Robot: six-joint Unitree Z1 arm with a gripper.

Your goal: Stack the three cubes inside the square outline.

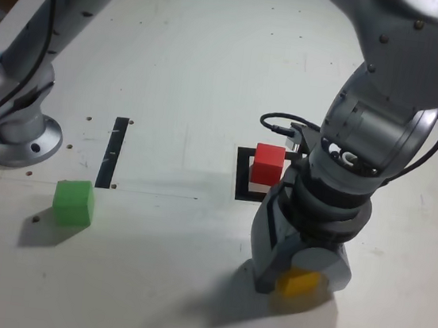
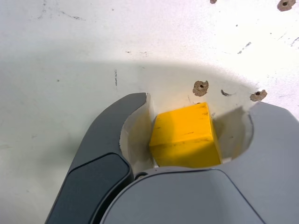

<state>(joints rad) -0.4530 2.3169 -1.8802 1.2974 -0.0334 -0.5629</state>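
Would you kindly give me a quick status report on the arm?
Gripper down around yellow cube, jaws not yet tight. Red cube in square outline. Green cube apart, path clear.

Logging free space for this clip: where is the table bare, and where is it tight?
Bare: the table's far half, and between the green cube and the gripper. Crowded: the gripper around the yellow cube, beside the red cube in the square outline.

The yellow cube (image 2: pixel 186 136) looks matt and smooth; the tool (image 2: pixel 187 140) is smooth grey plastic; the white bench (image 2: pixel 93 42) is matt, scuffed, with drilled holes.
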